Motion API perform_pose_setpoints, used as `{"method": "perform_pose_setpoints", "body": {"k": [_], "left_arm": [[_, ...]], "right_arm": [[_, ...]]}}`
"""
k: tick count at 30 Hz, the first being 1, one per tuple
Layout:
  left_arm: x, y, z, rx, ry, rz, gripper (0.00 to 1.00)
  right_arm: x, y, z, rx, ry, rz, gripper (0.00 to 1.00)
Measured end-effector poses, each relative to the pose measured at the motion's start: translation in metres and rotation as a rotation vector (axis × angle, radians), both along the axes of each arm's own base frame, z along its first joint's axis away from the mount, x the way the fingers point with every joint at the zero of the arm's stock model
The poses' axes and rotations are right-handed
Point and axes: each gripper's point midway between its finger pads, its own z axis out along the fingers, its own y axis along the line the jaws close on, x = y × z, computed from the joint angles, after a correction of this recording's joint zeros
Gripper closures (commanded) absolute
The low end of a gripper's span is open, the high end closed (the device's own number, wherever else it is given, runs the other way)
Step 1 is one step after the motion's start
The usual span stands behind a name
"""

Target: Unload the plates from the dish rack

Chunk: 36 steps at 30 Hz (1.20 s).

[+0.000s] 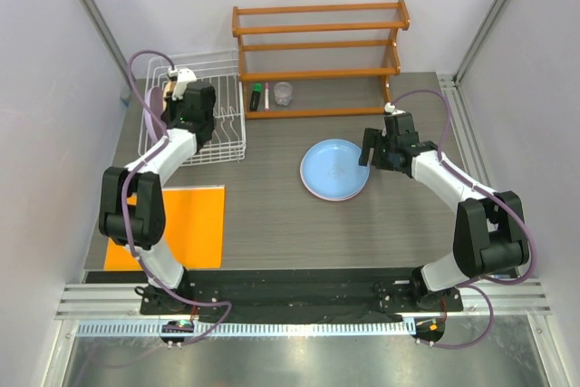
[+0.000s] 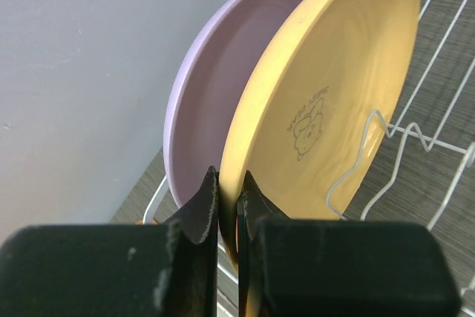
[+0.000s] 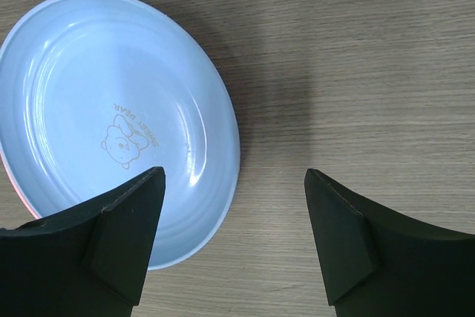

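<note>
— Grey wood-grain table (image 1: 272, 215) was what we took in first, with the wooden shelf (image 1: 317, 43) along its far edge and the dish rack (image 1: 222, 138) at the far left. Where did we find the plates?

— Two lay flat, right of centre: the light blue plate (image 1: 333, 168) sat on the pink plate (image 3: 9, 183), of which we saw only a sliver of rim. Two stood on edge in the rack: the yellow plate (image 2: 334, 94) and, close behind it toward the left wall, the lavender plate (image 2: 215, 87). We judged the job about half done.

— And the arms?

— Our left arm reached over the rack and was plainly the nearer one. The left gripper (image 2: 228, 202) had its jaws pressed together on the yellow plate's rim, one finger on each face. The right gripper (image 3: 234, 176) hung with jaws spread wide and nothing between them, just beside the blue plate's right edge.

— What did we think the coming move turned on?

— The yellow disc ran straight ahead of the fingertips, its face nearly parallel to the lavender one and leaning by a wire divider (image 2: 364, 146). We reckoned the pull should follow the plate's own plane, back along the fingers. A sideways drag might catch the wire or tip its neighbour.
</note>
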Motion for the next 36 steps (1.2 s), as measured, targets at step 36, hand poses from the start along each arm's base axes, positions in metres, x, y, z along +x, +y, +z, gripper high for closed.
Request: {"method": "perform_pose_setpoints", "body": {"k": [36], "left_arm": [[-0.073,-0.203,0.054,-0.667,-0.127,-0.679,1.00]], "right_arm": [[-0.003,0.088,0.082,0.328,-0.250,0.240,0.18]]}}
